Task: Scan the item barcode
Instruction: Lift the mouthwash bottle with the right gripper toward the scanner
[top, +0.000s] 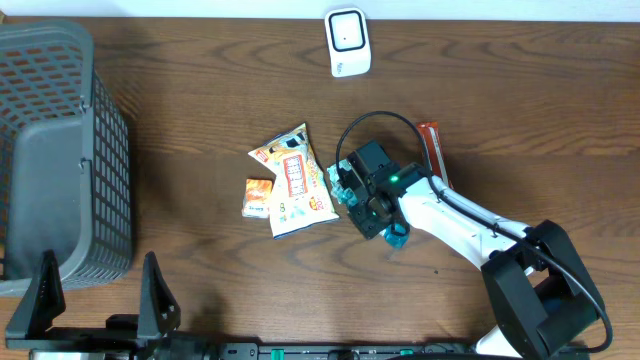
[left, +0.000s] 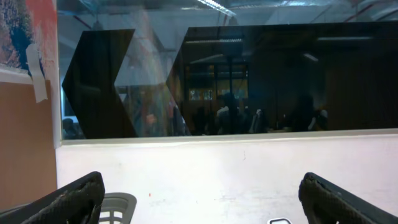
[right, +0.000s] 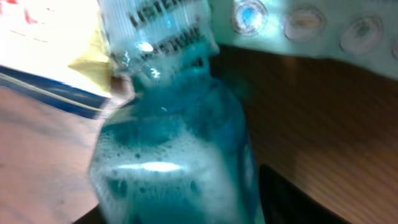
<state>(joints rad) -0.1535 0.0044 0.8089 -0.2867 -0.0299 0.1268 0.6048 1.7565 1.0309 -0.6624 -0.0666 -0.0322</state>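
A clear bottle of blue mouthwash (right: 174, 155) with foam inside fills the right wrist view, its labelled neck (right: 158, 28) pointing away. It sits between the fingers of my right gripper (right: 174, 214), and one dark finger (right: 298, 202) lies right beside its side; contact there is unclear. From overhead, the right gripper (top: 375, 205) hovers over the bottle, whose teal end (top: 397, 237) pokes out at table centre. The white barcode scanner (top: 348, 42) stands at the far edge. My left gripper (top: 97, 298) is open and empty at the near left, facing the wall.
A yellow snack packet (top: 293, 180) and a small orange box (top: 258, 197) lie just left of the bottle. A red packet (top: 432, 150) lies to its right. A blister pack (right: 298, 25) lies beyond the bottle. A grey mesh basket (top: 60, 150) fills the left side.
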